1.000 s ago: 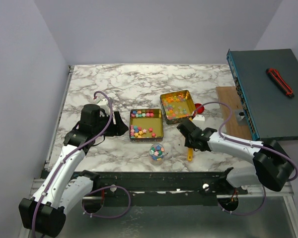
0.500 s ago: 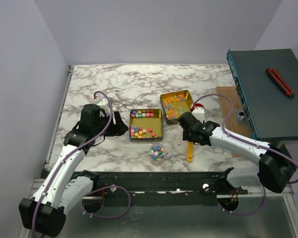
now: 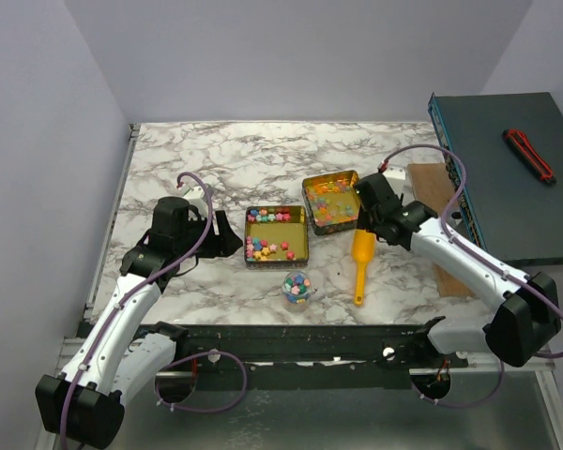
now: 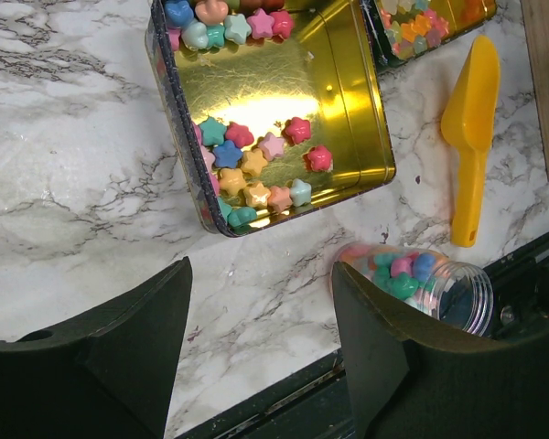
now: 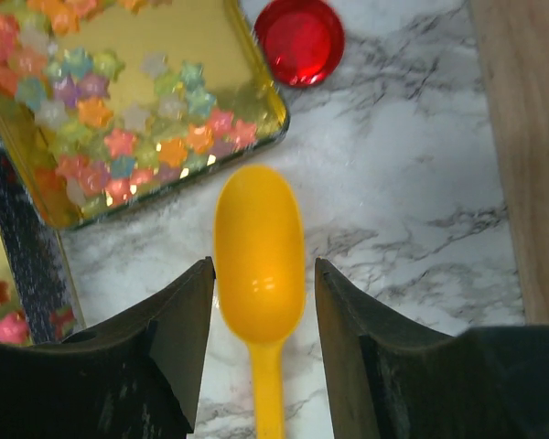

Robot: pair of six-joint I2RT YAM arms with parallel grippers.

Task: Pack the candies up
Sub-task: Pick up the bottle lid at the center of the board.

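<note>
gold tins [image 4: 284,82] [image 5: 206,37]: 2 | jar [image 4: 421,279]: 1 | scoop [image 3: 361,258]: 1 | red cap [image 5: 299,38]: 1 | candies [image 4: 297,130]: dozens

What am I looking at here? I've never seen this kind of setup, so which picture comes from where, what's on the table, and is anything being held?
These are two robot arms bolted at the table's near edge, each ending in a two-finger pincer. The wide picture comes from a fixed camera above and behind them; the other two come from a camera on each wrist. On the marble table stand two gold tins, the left tin and the right tin, both holding star-shaped candies. Nearby are a small clear jar with some candies in it, a yellow scoop and a red cap. Nothing is held: the left pincer is open over the table, and the right pincer is open above the scoop.
</note>
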